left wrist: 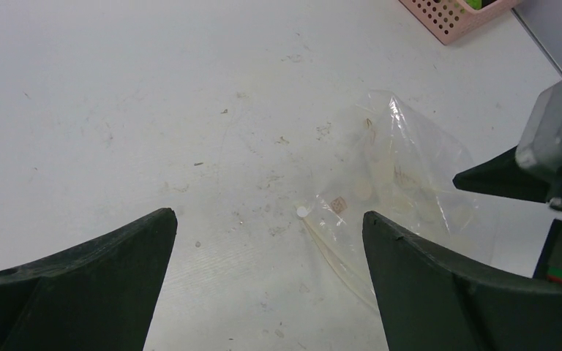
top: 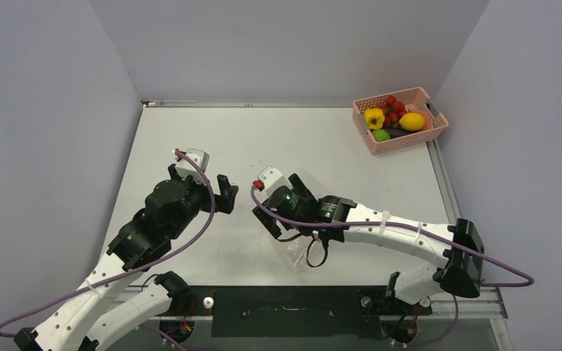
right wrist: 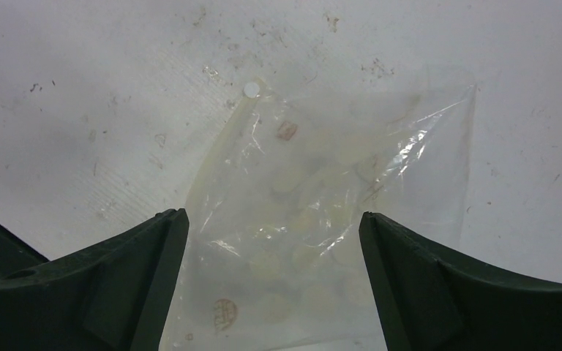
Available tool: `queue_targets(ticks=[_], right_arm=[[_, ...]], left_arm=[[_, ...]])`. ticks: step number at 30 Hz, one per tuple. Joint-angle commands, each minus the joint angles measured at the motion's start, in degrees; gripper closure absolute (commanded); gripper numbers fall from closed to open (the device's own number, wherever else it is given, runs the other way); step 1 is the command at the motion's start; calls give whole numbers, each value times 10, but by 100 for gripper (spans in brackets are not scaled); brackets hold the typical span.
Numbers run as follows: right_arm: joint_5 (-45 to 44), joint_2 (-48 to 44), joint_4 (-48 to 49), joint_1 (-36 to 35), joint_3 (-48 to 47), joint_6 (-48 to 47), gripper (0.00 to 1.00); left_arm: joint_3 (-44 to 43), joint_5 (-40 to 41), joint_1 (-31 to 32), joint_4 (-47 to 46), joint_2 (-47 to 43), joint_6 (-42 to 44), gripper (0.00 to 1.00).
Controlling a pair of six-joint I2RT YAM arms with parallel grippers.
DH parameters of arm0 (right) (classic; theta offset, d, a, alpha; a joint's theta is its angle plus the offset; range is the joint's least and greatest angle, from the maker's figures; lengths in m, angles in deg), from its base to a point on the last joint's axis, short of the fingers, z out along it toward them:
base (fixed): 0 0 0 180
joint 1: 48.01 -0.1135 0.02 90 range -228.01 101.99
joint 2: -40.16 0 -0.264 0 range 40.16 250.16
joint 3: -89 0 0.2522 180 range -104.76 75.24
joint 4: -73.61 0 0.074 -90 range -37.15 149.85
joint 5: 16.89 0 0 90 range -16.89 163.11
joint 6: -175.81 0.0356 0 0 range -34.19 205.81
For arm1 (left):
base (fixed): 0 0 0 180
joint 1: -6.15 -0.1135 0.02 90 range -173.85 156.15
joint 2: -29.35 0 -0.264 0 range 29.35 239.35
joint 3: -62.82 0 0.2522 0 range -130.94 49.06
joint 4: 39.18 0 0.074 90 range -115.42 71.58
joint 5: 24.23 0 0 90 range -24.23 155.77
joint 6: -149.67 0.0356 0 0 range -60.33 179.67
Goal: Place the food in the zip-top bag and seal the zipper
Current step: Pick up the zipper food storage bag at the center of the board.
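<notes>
The food lies in a pink basket [top: 404,145] at the far right: yellow pepper [top: 374,117], lemon [top: 412,121], green lime piece [top: 381,134], red cherry tomatoes [top: 393,108], and a dark eggplant [top: 398,133] that is partly hidden. The clear zip-top bag [top: 304,257] lies flat on the table and holds no food. My right gripper [right wrist: 272,214] is open above the bag [right wrist: 322,183], with the zipper strip [right wrist: 223,139] along the bag's left edge. My left gripper [left wrist: 267,214] is open and empty over bare table, just left of the bag [left wrist: 410,175] and its zipper [left wrist: 336,256].
The white table has grey walls on three sides. In the top view the two grippers, left [top: 199,183] and right [top: 285,212], are close together at mid-table. The right gripper's body [left wrist: 549,161] shows at the right edge of the left wrist view, and the basket corner [left wrist: 454,14] at its top.
</notes>
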Motion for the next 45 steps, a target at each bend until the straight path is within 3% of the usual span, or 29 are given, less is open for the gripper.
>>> queue_targets(ticks=[1, 9, 16, 34, 45], right_arm=[[-44, 26, -19, -25, -24, -1, 9], [-65, 73, -23, -61, -34, 2, 9], [-113, 122, -47, -101, -51, 12, 10], [-253, 254, -126, -183, -114, 33, 9], [-327, 303, -176, -199, -131, 51, 7]], left_arm=[[-4, 41, -4, 4, -8, 5, 4], [-15, 143, -7, 32, -19, -8, 4], [4, 208, -18, 14, -89, -18, 4], [12, 219, -29, 8, -122, -23, 4], [12, 215, -31, 7, -123, -25, 4]])
